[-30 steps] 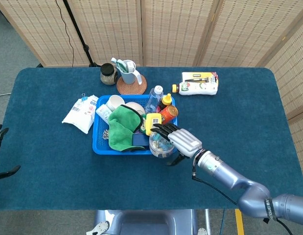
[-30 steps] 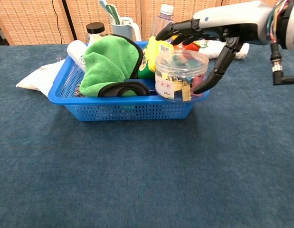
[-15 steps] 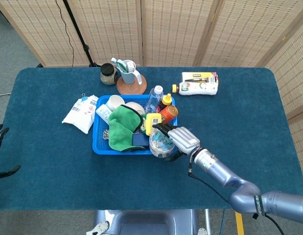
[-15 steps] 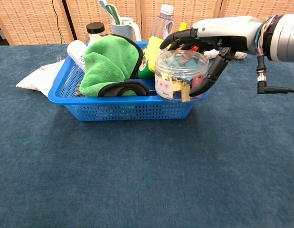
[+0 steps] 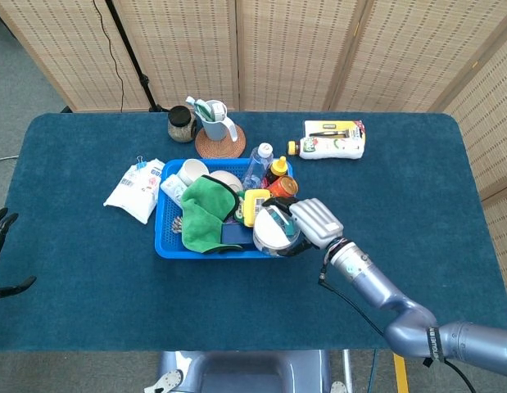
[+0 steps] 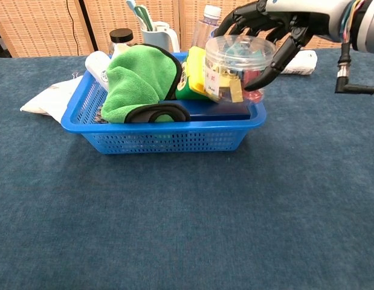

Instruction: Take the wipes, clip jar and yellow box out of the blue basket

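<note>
Fingers (image 6: 282, 53) of the right hand (image 5: 312, 225) curl round the clip jar (image 6: 240, 65), holding it tilted in the air above the right end of the blue basket (image 6: 151, 138); in the head view the jar's pale lid faces up and toward the left of the frame, just right of centre. The clear jar shows coloured clips through its wall and carries a white label. The yellow box (image 5: 255, 205) stands inside the basket just left of the jar, its upper edge showing behind the jar in the chest view. A green cloth (image 6: 141, 78) with a black trim fills the middle of the basket, and a white roll-like thing (image 6: 100, 65) lies at its far left corner. Inside the basket's back right part stand a clear water bottle (image 5: 258, 165) and a yellow-capped bottle (image 5: 283, 187). The wipes pack (image 5: 136, 189) lies flat on the blue table (image 5: 417, 188) just beside the basket's left wall, outside it. Higher in the head view, a white cup with utensils (image 5: 214, 121) sits on a round coaster (image 5: 219, 144), a dark jar (image 5: 181, 124) beside it, and a white packet (image 5: 334, 139) lies further right. The left hand (image 5: 2, 255) shows at the left edge of the head view, low, with dark fingers apart and nothing in them.
</note>
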Available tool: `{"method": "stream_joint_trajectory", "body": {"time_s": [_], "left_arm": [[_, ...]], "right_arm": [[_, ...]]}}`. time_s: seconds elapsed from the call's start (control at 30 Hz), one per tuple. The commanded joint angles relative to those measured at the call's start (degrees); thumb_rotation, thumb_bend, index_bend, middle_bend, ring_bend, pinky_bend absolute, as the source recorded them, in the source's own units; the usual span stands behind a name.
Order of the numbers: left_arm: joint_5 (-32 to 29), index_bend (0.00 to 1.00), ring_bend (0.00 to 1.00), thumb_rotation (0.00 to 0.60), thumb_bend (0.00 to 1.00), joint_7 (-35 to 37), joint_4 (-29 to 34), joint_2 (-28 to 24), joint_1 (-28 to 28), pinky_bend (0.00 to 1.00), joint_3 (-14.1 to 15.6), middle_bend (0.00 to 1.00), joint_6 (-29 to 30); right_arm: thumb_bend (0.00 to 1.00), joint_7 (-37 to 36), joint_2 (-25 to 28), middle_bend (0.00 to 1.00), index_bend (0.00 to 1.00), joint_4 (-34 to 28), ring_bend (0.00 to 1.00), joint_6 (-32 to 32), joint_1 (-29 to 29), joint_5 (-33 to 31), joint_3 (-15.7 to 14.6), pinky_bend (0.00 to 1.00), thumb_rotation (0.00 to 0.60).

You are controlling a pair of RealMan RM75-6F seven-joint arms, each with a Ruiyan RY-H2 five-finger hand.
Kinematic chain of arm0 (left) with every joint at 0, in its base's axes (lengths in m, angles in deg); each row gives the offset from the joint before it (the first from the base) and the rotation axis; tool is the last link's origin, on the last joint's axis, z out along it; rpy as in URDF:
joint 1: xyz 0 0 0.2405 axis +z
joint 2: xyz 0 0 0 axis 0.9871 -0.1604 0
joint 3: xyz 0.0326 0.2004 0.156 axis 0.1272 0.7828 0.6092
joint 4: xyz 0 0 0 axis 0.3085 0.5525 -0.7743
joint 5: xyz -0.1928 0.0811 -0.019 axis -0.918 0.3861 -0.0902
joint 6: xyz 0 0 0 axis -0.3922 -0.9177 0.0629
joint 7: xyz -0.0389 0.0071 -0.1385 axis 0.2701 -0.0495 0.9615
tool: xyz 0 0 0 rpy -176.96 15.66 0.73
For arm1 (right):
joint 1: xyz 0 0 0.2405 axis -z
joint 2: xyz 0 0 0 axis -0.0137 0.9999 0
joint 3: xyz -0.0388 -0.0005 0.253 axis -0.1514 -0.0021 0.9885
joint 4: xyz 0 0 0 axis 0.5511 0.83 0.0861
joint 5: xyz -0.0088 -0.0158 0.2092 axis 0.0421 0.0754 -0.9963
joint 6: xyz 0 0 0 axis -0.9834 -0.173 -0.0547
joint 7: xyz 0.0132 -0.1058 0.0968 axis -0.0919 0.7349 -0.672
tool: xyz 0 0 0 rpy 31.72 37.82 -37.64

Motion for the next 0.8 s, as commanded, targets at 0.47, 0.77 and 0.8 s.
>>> {"method": "stream_joint_trajectory", "body": {"time_s": [0.47,0.77,0.8], "left_arm": [[0.12,0.0,0.0,0.6,0.07,0.49,0.26,-0.2,-0.83,0.0,0.11,0.0,-2.39],[-0.24,0.0,0.0,0.6,0.07,0.34,0.33,-0.08,-1.22,0.0,-0.18,0.0,-3.13],[-0.23,0.0,0.0,0.6,0.07,0.28,0.35,-0.07,-1.25,0.0,-0.19,0.0,-3.18]], "right_arm": [[0.38,0.23,7.09,0.46,0.43,11.29,0.44,-1.67,6.32,-2.49,-3.29,0.59,0.6],[0.38,-4.92,4.59,0.45,0.42,16.92,0.43,-0.64,10.72,1.29,-8.57,0.58,0.6],[0.37,-5.26,3.98,0.44,0.41,17.42,0.42,-0.66,10.89,1.75,-8.81,0.57,0.6]]}}
